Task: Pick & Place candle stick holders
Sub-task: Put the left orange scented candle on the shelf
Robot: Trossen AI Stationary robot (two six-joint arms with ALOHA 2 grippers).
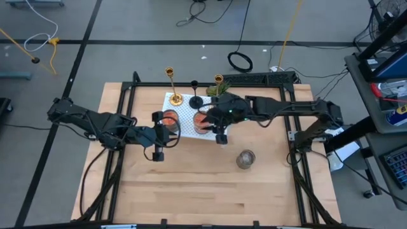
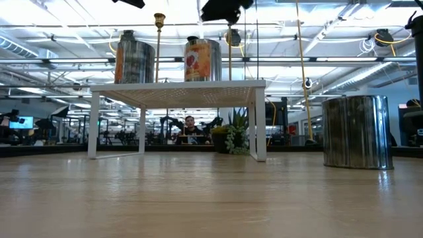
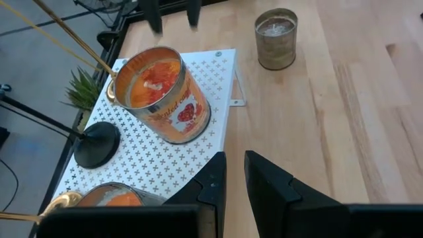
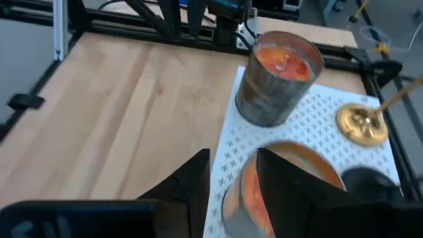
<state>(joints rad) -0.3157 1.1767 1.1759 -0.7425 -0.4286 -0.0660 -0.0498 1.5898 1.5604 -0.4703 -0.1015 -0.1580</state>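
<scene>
Right gripper (image 1: 220, 137), fingers parted and empty, hides one orange candle tin; left gripper (image 1: 158, 152) looks slightly parted, empty. Candle stick holders (image 1: 194, 95) line the white shelf's (image 1: 184, 114) upper-centre edge.

My right gripper (image 4: 231, 175): fingers apart, above the near orange candle tin (image 4: 281, 188) | far orange candle tin (image 4: 277, 78): upright on the white perforated shelf (image 4: 310, 125) | gold candle stick holder (image 4: 362, 124): round base on shelf, beside a black base (image 4: 370, 180).
</scene>
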